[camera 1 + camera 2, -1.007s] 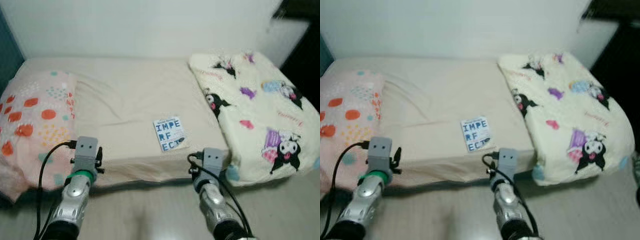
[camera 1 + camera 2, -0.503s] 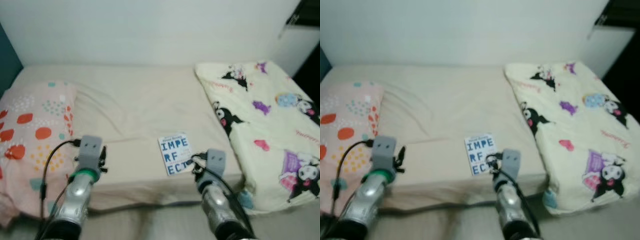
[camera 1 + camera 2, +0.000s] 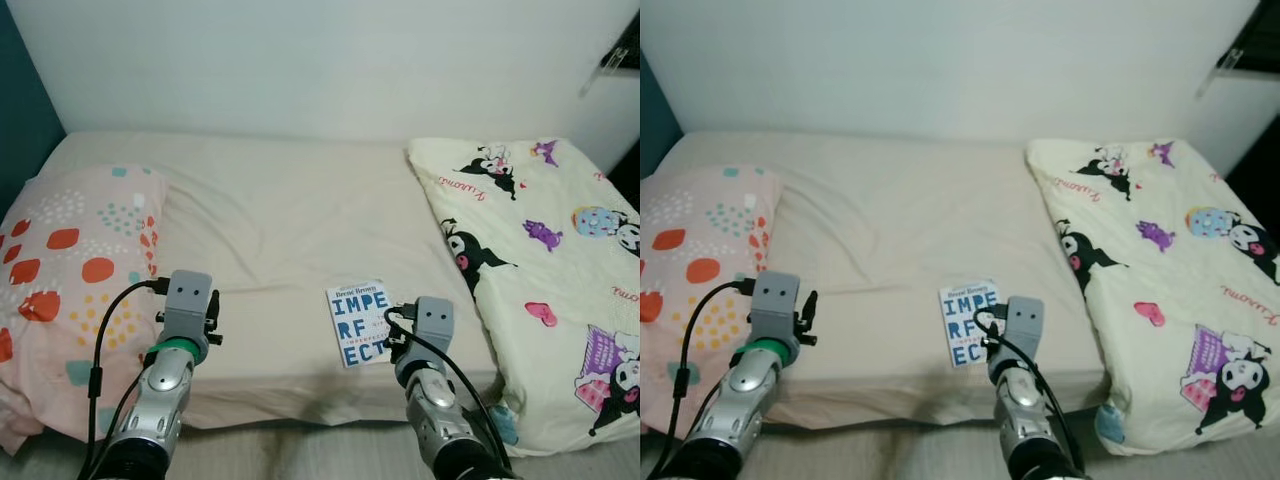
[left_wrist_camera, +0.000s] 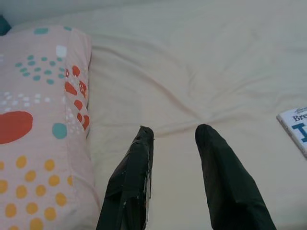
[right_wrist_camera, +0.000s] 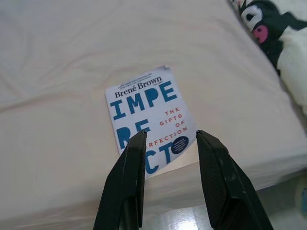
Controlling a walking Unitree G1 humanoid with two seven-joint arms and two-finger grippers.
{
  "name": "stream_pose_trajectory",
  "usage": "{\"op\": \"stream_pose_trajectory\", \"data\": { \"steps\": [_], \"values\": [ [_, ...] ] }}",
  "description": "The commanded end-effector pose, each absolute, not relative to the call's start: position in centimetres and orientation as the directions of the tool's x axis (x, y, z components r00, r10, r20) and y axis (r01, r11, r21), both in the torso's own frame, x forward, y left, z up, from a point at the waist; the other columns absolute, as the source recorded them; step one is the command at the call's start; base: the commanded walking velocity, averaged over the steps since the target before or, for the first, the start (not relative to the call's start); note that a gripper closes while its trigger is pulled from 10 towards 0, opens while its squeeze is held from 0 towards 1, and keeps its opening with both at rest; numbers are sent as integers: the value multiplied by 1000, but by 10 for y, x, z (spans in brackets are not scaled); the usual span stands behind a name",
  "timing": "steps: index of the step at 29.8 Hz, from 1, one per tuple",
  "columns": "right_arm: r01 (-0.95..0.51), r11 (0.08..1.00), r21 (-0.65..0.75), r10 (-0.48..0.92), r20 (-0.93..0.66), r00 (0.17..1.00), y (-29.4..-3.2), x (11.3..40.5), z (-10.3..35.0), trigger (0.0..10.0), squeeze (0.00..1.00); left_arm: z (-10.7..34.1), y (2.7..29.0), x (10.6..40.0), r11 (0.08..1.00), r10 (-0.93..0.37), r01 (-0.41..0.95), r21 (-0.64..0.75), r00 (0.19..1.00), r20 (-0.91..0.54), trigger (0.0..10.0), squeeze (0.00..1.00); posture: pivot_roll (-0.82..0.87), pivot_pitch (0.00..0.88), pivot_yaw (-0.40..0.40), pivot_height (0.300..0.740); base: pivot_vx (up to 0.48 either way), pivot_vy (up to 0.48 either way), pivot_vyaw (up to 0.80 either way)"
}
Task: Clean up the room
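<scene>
Now nearer, white blue-lettered book [image 5: 149,117] flat on bed [image 3: 280,230], right pincer [image 5: 169,139] wide above it.

My two arms are silver, rounded metal segments, each capped at the wrist by a small grey box with two dark dots on its face. A green ring sits just below the box on my left arm. Black cables loop out from both boxes and trail down along the arms. My left pincer [image 4: 175,136] and right pincer [image 5: 168,139] each have two long, tapering, matte black fingers.
</scene>
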State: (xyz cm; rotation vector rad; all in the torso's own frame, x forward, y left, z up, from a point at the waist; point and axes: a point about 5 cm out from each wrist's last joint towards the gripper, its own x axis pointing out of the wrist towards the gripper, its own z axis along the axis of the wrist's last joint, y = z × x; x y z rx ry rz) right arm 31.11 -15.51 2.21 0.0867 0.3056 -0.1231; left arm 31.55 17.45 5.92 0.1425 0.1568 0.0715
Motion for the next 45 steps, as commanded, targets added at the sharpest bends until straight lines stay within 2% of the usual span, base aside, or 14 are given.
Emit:
{"op": "stream_pose_trajectory", "data": {
  "steps": [1, 30, 45],
  "values": [
    [127, 990, 57, -102, -324, 940, -156, 307, 17, 10000, 0, 52, 175, 311, 987, 87, -61, 151, 981, -175, 10000, 0, 86, 0, 8, 740, 0, 0, 0],
    [39, 998, 38, -24, -336, 941, -147, 310, 19, 10000, 0, 49, 177, 309, 985, 120, -96, 141, 978, -170, 10000, 0, 88, 0, -27, 740, 0, 0, 0],
    [22, 999, 33, -10, -335, 942, -145, 311, 19, 10000, 0, 50, 176, 310, 985, 124, -100, 144, 978, -169, 10000, 0, 94, 0, -24, 740, 0, 0, 747]
  ]
}}
